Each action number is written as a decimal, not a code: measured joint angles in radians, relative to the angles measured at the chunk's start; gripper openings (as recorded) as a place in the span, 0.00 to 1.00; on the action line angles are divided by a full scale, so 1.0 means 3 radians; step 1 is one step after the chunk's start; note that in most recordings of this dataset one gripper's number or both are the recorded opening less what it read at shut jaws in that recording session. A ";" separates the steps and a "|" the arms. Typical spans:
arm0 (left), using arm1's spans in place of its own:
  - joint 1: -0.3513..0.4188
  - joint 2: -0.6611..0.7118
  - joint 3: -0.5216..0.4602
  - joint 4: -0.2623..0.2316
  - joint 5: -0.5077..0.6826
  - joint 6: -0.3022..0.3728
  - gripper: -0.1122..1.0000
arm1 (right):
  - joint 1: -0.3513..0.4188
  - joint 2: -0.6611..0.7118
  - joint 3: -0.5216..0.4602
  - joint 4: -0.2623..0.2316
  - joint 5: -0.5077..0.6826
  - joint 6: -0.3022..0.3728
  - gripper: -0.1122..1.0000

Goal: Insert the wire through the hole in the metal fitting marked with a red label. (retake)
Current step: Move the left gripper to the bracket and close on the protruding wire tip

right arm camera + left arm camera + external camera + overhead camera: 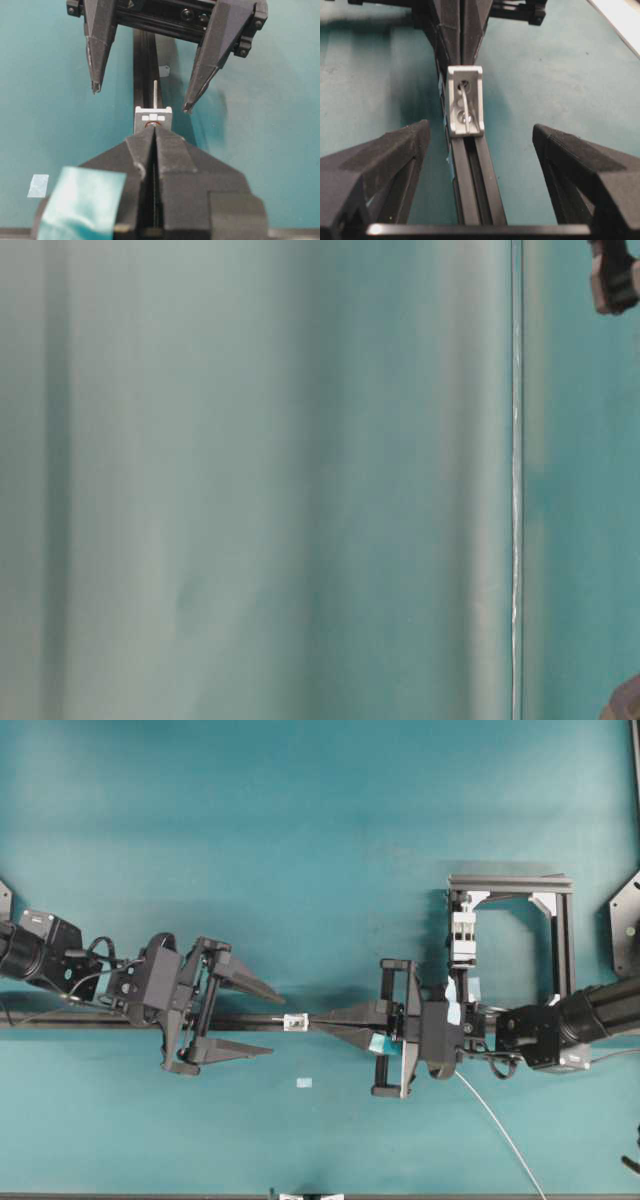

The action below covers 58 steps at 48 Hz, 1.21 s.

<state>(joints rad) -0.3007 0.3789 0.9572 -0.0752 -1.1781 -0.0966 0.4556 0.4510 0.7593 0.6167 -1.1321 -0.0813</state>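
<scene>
The small silvery metal fitting [295, 1021] sits on a black rail, between my two grippers. My right gripper [316, 1020] is shut on the thin pale wire [500, 1130], its tips right against the fitting [153, 116], where a red ring marks the hole. The wire [155, 92] pokes out past the fitting on the far side. In the left wrist view the wire [465, 102] comes out of the hole and curves down the face of the fitting [454, 107]. My left gripper [277, 1022] is open, its fingers [395, 150] either side of the rail, just short of the fitting.
The black rail [240, 1020] runs along the teal table under both grippers. A black frame [560, 930] with a white clamp block [462, 935] stands at the back right. A pale paper tag [304, 1083] lies in front. The table-level view shows mostly blurred teal.
</scene>
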 measured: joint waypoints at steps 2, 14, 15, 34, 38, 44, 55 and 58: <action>0.0000 0.0000 -0.0015 0.0000 0.0005 0.0000 0.41 | 0.0000 0.0000 0.0000 0.0000 0.0000 0.0000 0.12; 0.0020 0.0000 -0.0051 0.0000 0.0015 0.0000 0.34 | 0.0000 0.0000 0.0000 0.0000 0.0005 0.0000 0.12; 0.0026 0.0000 -0.0051 0.0000 0.0015 0.0000 0.33 | 0.0000 0.0000 0.0000 0.0000 0.0000 0.0000 0.12; 0.0026 -0.0005 -0.0056 0.0000 0.0010 -0.0005 0.07 | 0.0000 0.0000 0.0000 0.0000 0.0000 0.0000 0.12; 0.0026 -0.0026 -0.0056 0.0010 0.0010 0.0005 0.05 | 0.0000 0.0005 0.0000 0.0000 0.0005 -0.0010 0.12; 0.0026 -0.0051 -0.0056 0.0031 0.0010 0.0020 0.02 | 0.0000 0.0015 -0.0005 -0.0005 0.0005 -0.0010 0.12; 0.0036 -0.0046 -0.0051 0.0036 0.0010 0.0020 0.01 | 0.0000 0.0015 -0.0005 -0.0005 0.0005 -0.0010 0.12; 0.0036 -0.0046 -0.0056 0.0036 0.0010 0.0020 0.01 | 0.0000 0.0015 -0.0010 -0.0005 0.0005 -0.0010 0.12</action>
<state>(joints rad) -0.2899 0.3651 0.9403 -0.0644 -1.1750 -0.0905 0.4556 0.4556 0.7563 0.6151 -1.1305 -0.0844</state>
